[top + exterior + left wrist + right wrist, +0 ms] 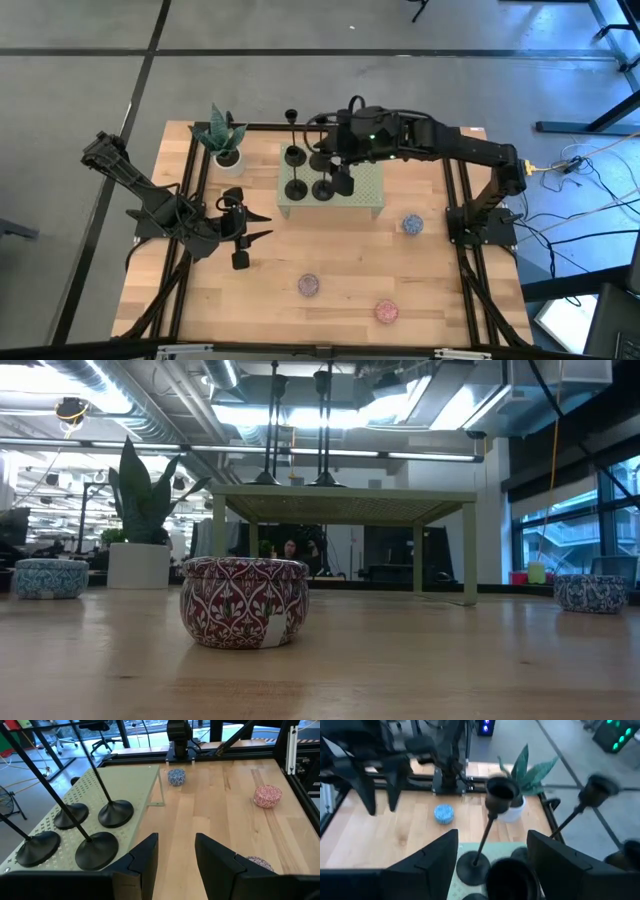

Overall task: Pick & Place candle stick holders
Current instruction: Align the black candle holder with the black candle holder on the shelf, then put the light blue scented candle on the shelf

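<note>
The 4 candle stick holders [310, 180] stood on the pale green perforated stand [368, 196]. The right gripper [343, 180] hovered over them with fingers apart, holding nothing; the left gripper [240, 240] waited beside the stand, fingers parted and empty. Each holder looked light, rigid and wide-based, so a grip on the thin stem probably suited it best.

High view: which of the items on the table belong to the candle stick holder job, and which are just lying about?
Part of the job:
- four black candle stick holders, standing on the pale green stand
- right gripper, open over them

Just lying about:
- potted plant
- blue puck
- two pink pucks
- left gripper, waiting at the table's left, holding nothing
</note>
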